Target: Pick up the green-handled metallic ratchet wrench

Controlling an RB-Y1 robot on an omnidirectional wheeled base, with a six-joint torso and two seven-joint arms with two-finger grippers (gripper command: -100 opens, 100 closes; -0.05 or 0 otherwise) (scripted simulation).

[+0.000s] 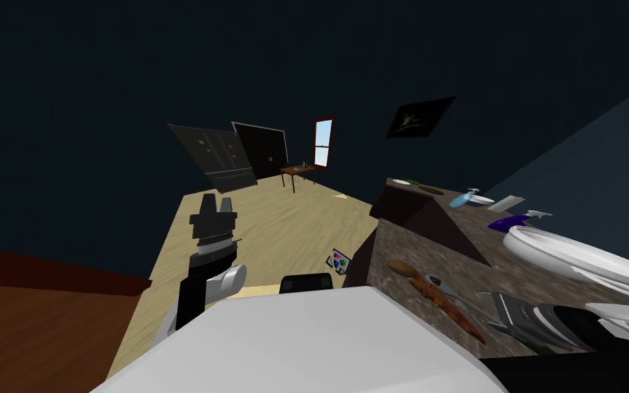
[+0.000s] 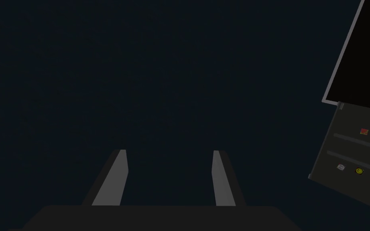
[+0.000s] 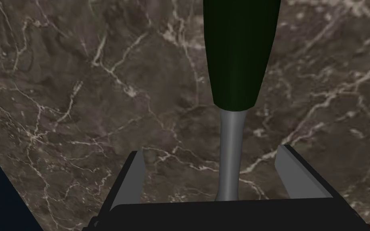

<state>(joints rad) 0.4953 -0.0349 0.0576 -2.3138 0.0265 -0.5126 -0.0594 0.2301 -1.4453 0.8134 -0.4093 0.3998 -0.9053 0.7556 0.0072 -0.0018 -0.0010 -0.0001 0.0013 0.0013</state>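
The wrench lies flat on a dark marbled counter [image 3: 80, 100]. Its dark green handle [image 3: 240, 52] tapers into a grey metal shaft [image 3: 230, 160]. That shaft runs between the fingers of my right gripper [image 3: 216, 174], which stands open just above the counter, one finger [image 3: 134, 180] on each side and neither touching it. The wrench's head is hidden under the gripper's body. In the head view my right gripper [image 1: 507, 312] reaches over the counter at the lower right, with the grey wrench shaft [image 1: 448, 288] poking out beyond it. My left gripper [image 1: 215, 207] is raised at the left, open and empty.
A brown wooden spoon [image 1: 443, 301] lies right beside the wrench. A white basin [image 1: 565, 258], a purple thing [image 1: 509, 222] and a blue bottle [image 1: 463, 199] sit further along the counter. A dark fridge [image 1: 219, 158] and small table [image 1: 298, 170] stand across the wooden floor.
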